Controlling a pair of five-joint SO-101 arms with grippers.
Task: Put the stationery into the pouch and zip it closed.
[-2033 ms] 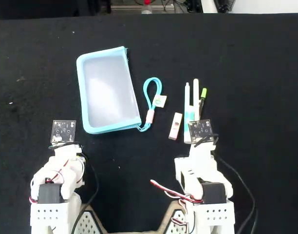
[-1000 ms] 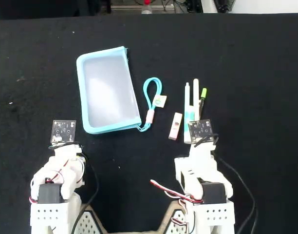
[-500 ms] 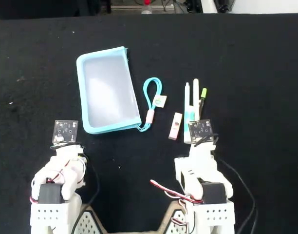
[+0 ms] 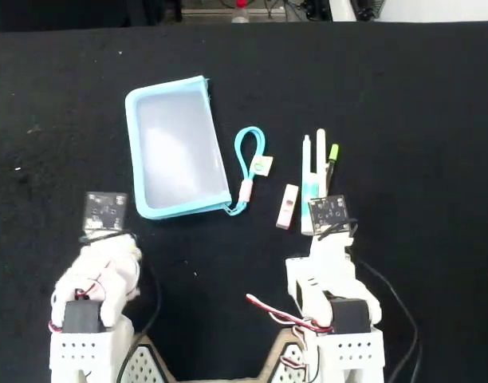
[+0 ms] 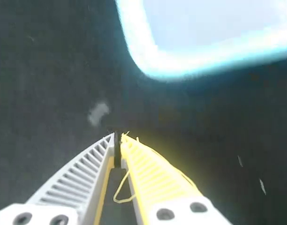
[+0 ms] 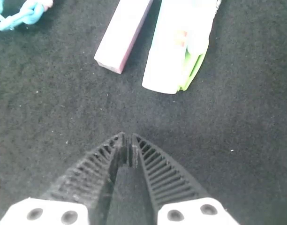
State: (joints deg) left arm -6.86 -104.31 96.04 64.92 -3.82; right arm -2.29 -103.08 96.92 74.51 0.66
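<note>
Pens [image 4: 320, 163] lie outside the pouch [image 4: 177, 148] from above; up close I see my left fingers [image 5: 143, 164] and right fingers [image 6: 157, 171] pressed together, holding nothing.

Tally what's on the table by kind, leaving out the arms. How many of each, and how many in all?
Pouch: 1
Strap: 1
Pens: 3
Eraser: 1
Total: 6

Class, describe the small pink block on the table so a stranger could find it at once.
Start at the light blue pouch. To its right lie a blue strap loop and then a row of pens. The pink block sits between them, short and rectangular, unlike the long thin pens.
</note>
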